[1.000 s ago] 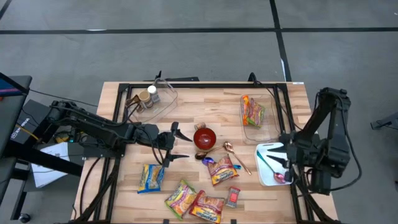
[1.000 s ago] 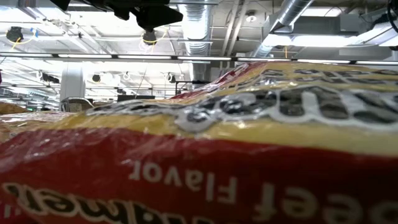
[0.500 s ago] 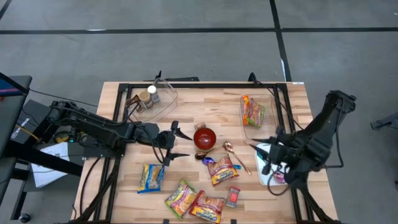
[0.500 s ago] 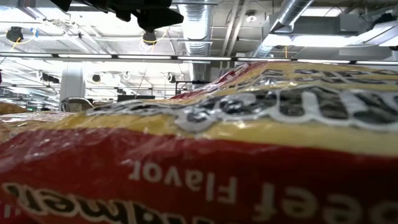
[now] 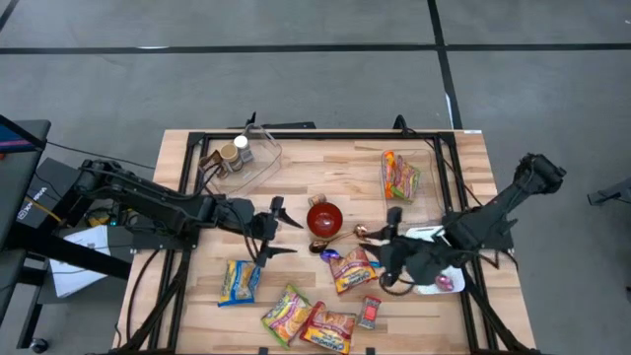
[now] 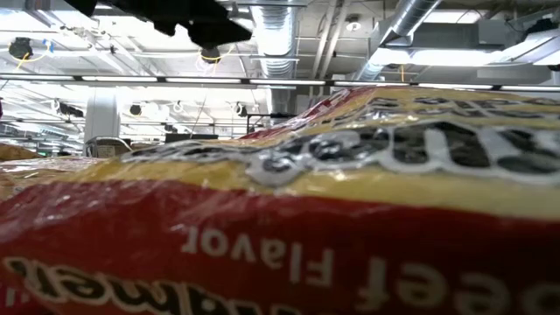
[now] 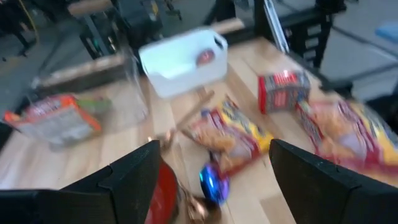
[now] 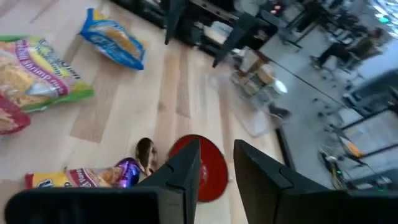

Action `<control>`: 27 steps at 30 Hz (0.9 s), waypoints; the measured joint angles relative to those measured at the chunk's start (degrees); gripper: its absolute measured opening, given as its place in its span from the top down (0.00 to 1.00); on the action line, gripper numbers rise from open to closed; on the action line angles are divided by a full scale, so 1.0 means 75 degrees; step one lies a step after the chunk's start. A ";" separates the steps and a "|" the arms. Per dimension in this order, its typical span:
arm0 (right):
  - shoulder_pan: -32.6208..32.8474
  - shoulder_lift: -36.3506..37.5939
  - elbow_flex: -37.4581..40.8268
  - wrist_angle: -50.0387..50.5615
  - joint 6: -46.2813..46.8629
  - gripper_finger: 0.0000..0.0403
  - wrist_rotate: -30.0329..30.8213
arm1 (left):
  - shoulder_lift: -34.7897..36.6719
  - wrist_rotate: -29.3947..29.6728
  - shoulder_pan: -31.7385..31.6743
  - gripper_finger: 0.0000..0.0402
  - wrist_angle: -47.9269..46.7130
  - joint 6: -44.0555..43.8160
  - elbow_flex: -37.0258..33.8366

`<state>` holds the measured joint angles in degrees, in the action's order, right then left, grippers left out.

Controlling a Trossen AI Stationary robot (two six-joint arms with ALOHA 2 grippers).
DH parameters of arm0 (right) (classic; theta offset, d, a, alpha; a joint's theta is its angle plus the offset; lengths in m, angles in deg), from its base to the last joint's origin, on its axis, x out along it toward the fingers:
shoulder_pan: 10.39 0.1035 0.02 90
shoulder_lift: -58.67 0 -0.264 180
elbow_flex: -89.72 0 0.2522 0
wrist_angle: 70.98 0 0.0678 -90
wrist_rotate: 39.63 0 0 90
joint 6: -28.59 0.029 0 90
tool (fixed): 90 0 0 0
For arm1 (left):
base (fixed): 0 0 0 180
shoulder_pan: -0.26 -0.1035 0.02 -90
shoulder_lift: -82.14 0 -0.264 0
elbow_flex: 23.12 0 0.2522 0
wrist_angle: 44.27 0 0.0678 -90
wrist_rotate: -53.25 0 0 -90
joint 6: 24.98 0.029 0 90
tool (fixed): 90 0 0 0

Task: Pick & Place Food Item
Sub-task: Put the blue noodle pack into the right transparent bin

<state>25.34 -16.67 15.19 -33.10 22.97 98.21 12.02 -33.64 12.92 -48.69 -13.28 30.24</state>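
Note:
Several food packets lie on the wooden table: a yellow-red noodle packet (image 5: 352,268), a blue packet (image 5: 240,281), a green-yellow packet (image 5: 286,314) and a red packet (image 5: 333,328). A red bowl (image 5: 324,218) stands mid-table with a purple spoon (image 5: 330,253) beside it. My right gripper (image 5: 383,251) hovers over the copper spoon (image 5: 370,240), just right of the noodle packet, open by a narrow gap and empty; it points toward the bowl (image 8: 205,165). My left gripper (image 5: 278,228) is wide open and empty, left of the bowl.
A white tray (image 5: 434,237) holding a pink item sits at the right. A clear container (image 5: 399,177) with a packet stands far right, and another (image 5: 237,158) with bottles stands far left. A small red box (image 5: 370,311) lies near the front edge. A packet (image 6: 280,201) blocks the low view.
My right gripper has swung from above the white tray toward the table's left, to the spot over the spoon beside the noodle packet. Nothing on the table has moved.

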 joint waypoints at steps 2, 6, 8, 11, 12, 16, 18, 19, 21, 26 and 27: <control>-0.0254 -0.0078 0.0000 -0.0039 -0.0112 0.77 -0.0322 | 0.0000 0.0078 0.0095 0.26 -0.0479 -0.0035 0.0000; -0.0770 -0.0126 0.0003 -0.0104 -0.0115 0.77 -0.1071 | 0.0007 0.0508 0.0276 0.26 -0.1550 -0.0463 0.0000; -0.0979 -0.0125 0.0003 -0.0168 -0.0112 0.77 -0.1478 | 0.0096 0.0670 0.0328 0.26 -0.2029 -0.0743 0.0000; -0.1160 -0.0125 0.0003 -0.0288 -0.0133 0.77 -0.1805 | 0.0333 0.0767 0.0360 0.26 -0.2519 -0.1346 0.0000; -0.1169 -0.0122 0.0003 -0.0318 -0.0135 0.77 -0.1836 | 0.0424 0.0780 0.0363 0.26 -0.2598 -0.1588 0.0000; -0.1170 -0.0122 0.0003 -0.0220 -0.0137 0.77 -0.2005 | 0.0807 0.0787 0.0467 0.26 -0.3138 -0.2574 0.0000; -0.1166 -0.0122 0.0003 -0.0058 -0.0133 0.77 -0.2005 | 0.0940 0.0797 0.0540 0.26 -0.3333 -0.3034 0.0000; -0.1167 -0.0121 0.0003 0.0007 -0.0133 0.77 -0.2003 | 0.0973 0.0804 0.0592 0.26 -0.3453 -0.3246 0.0000; -0.1169 -0.0104 0.0006 0.0075 -0.0130 0.77 -0.2000 | 0.0968 0.0916 0.0702 0.26 -0.3601 -0.3608 0.0000; -0.1169 -0.0099 0.0006 0.0087 -0.0133 0.77 -0.1997 | 0.0880 0.1588 0.0933 0.26 -0.4624 -0.4737 0.0000; -0.1169 -0.0099 0.0006 0.0110 -0.0130 0.77 -0.1997 | 0.0883 0.1750 0.0945 0.26 -0.4861 -0.5008 -0.0003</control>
<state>16.57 -17.41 15.23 -32.28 22.00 83.23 18.64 -20.51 20.01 -85.14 -50.84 30.22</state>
